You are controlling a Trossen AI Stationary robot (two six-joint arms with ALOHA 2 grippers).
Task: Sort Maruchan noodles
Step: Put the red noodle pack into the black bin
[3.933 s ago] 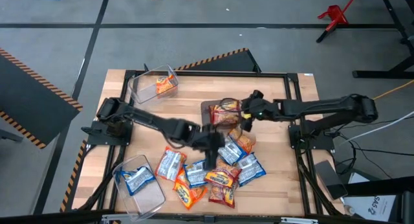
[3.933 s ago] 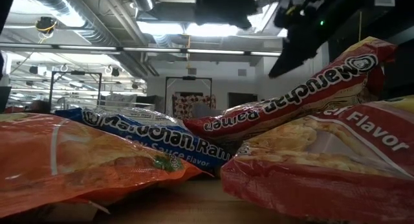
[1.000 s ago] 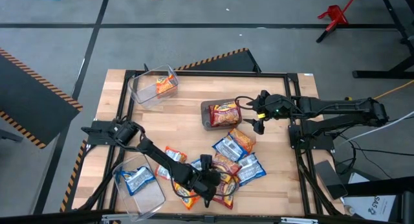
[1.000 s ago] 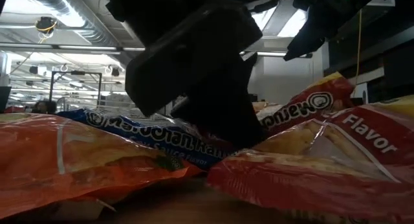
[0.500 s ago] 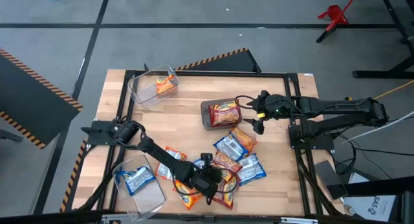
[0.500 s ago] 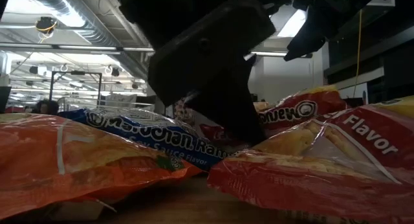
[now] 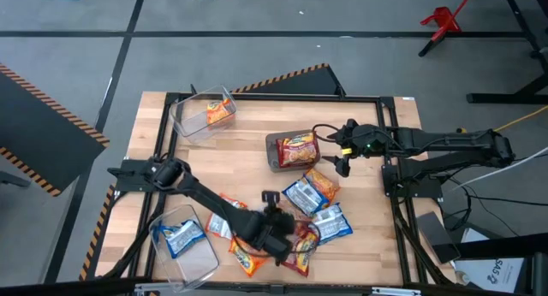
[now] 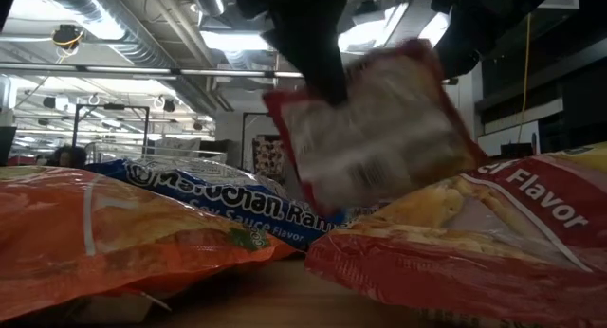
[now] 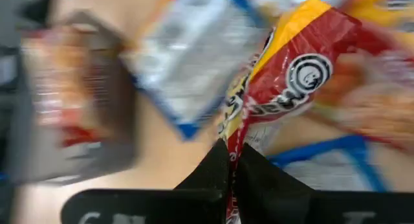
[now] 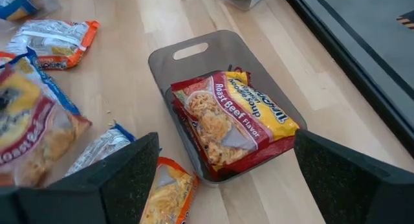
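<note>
Wooden tabletop (image 7: 248, 163) inside a black frame, on a grey floor with hazard-striped mats, carries from left to right a clear bin (image 7: 184, 240) with a blue packet, a far clear bin (image 7: 204, 113) with an orange one, and a grey bin (image 10: 194, 52) with a red roast-beef packet. Half a second ago my left gripper (image 7: 278, 236) sat low in the pile of Maruchan noodles (image 7: 312, 212); it has now clenched on a red packet (image 9: 284, 81) and lifted it clear, so I judge the grey bin next. My right gripper (image 7: 341, 152) waits beside that bin, released.
</note>
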